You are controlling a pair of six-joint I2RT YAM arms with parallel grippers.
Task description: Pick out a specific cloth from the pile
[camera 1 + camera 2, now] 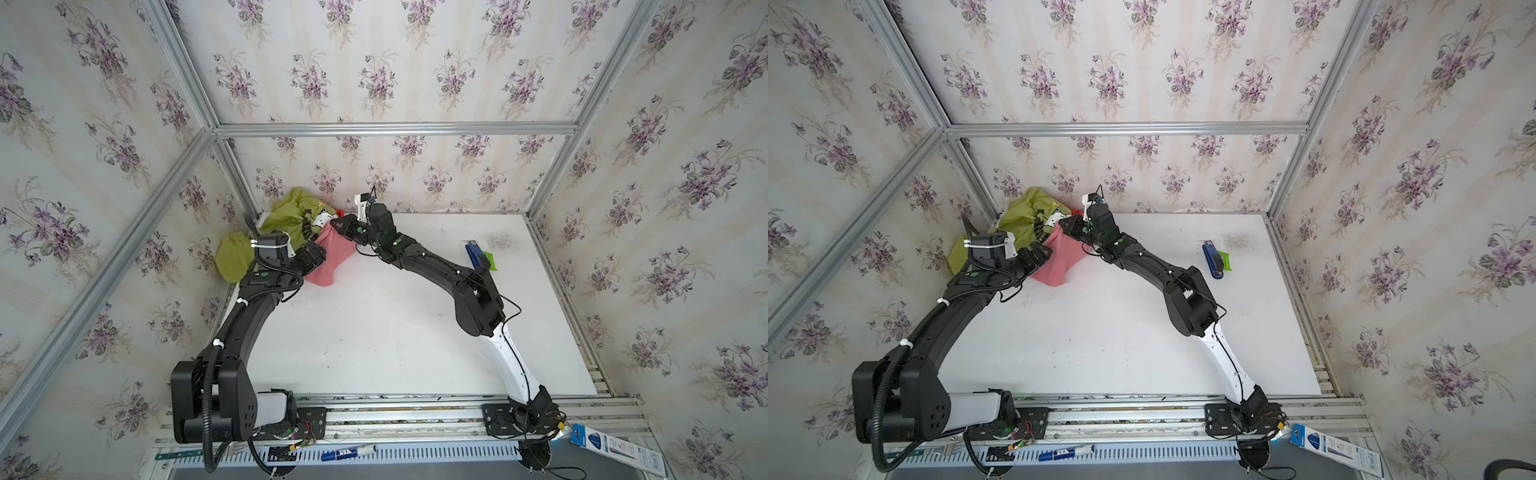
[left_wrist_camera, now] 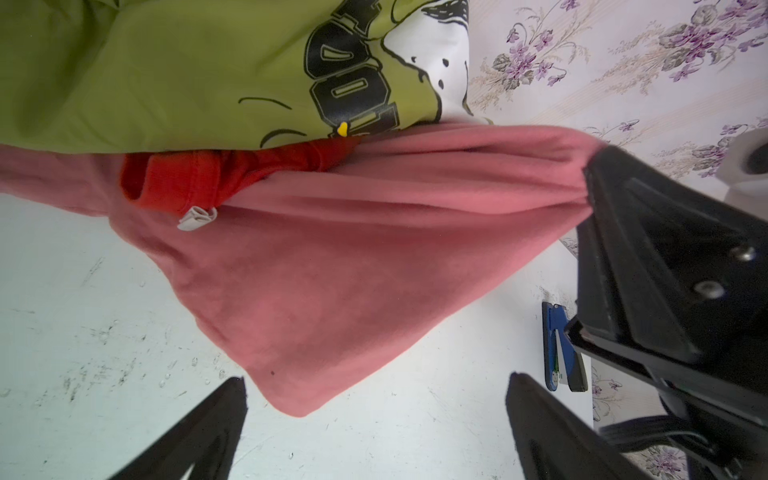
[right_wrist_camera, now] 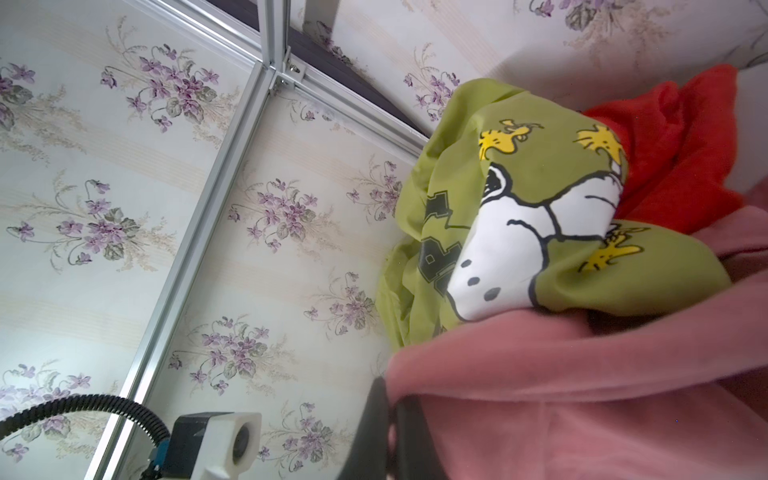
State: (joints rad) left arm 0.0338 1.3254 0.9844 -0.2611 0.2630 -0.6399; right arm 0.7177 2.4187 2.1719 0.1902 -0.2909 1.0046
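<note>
Left wrist view: right hand (image 2: 592, 187) tight on the cloth (image 2: 332, 270), left hand (image 2: 376, 379) spread.

Pale striped wallpaper (image 1: 374, 79) with purple flower sprays covers all the walls in both top views, braced by an aluminium frame (image 1: 395, 129), around a white, scuffed desk (image 1: 374, 332) in soft, even light.

Off-task clutter: white table (image 1: 374, 340), floral wallpaper (image 1: 374, 75), aluminium frame (image 1: 395, 129).
Blue stapler (image 1: 477, 255) far right on the table, green item (image 1: 493, 261) just beside it; blue-and-white packet (image 1: 615, 449) front right; blue tube (image 1: 348, 452) on slotted rail (image 1: 415, 455).
</note>
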